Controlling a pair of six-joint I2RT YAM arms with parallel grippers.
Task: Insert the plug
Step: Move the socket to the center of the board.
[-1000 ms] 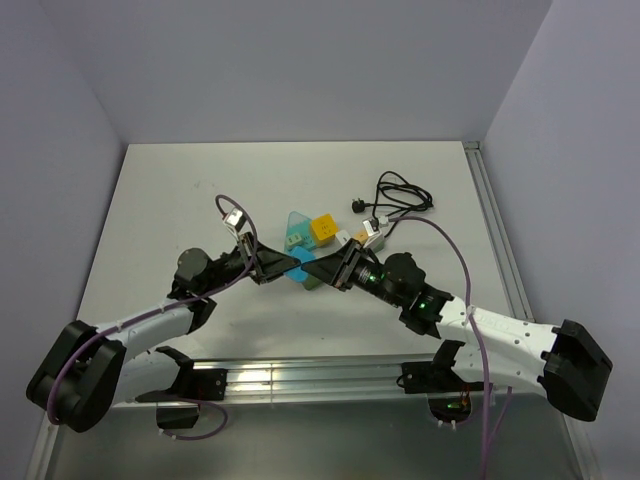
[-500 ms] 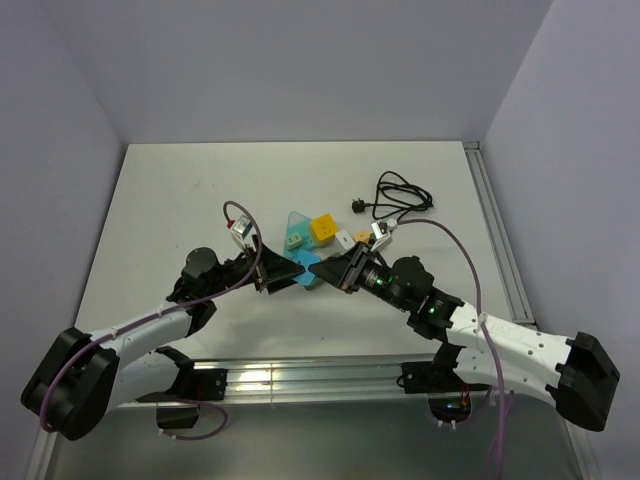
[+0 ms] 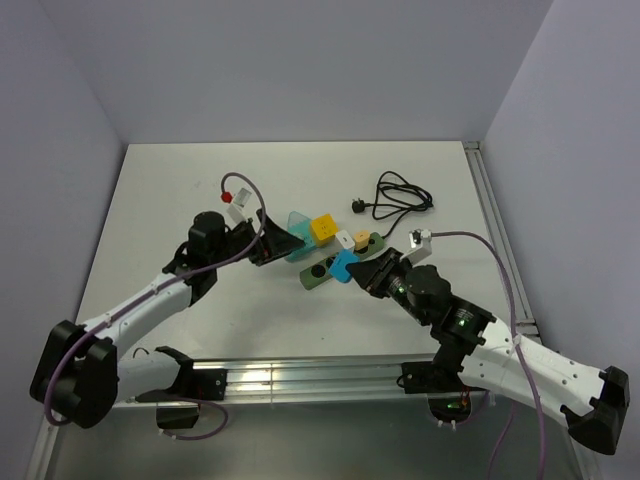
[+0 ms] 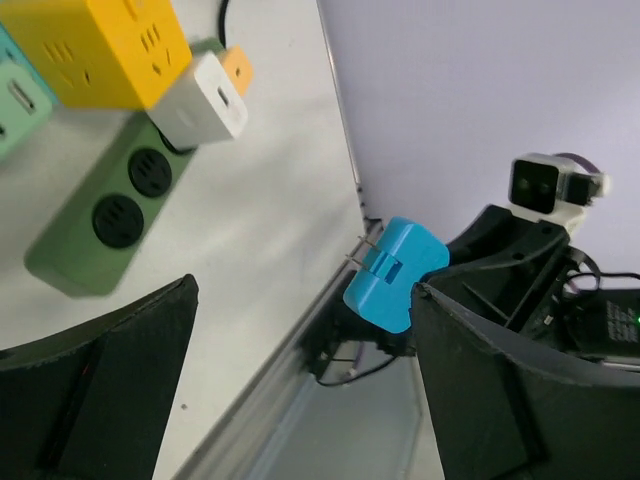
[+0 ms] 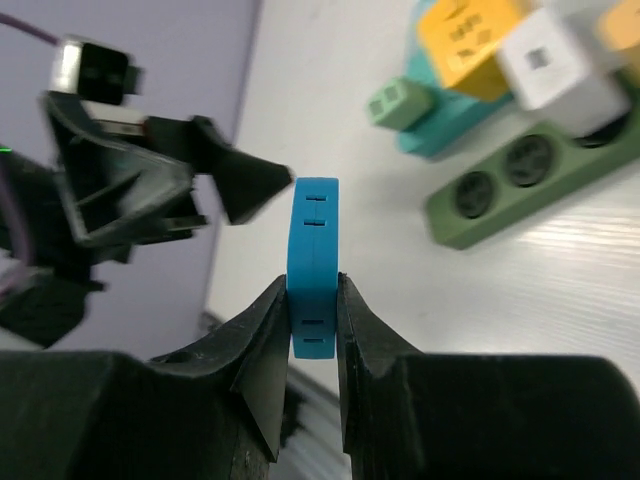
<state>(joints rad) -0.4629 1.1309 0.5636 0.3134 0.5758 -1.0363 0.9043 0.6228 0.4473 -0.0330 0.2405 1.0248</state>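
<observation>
**Right arm has the blue plug, left one's got nothing**

Both arms stretch in low from the bottom corners of the top view and nearly meet mid-frame. The right gripper point(image 3: 358, 272) is pinched on the flat sides of the blue plug point(image 5: 312, 255), which is held in the air well above the table, not in a socket. The left gripper point(image 3: 290, 243) gapes wide and empty, a bit left of the plug. White table point(image 3: 180, 190), plain lilac walls point(image 3: 300, 70).

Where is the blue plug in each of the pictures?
Top view: blue plug just right of the middle, in the right gripper.
Left wrist: blue plug right of centre.
Right wrist: blue plug in the centre, pinched upright.
Shared landmark: the green power strip, seen in all three.
</observation>
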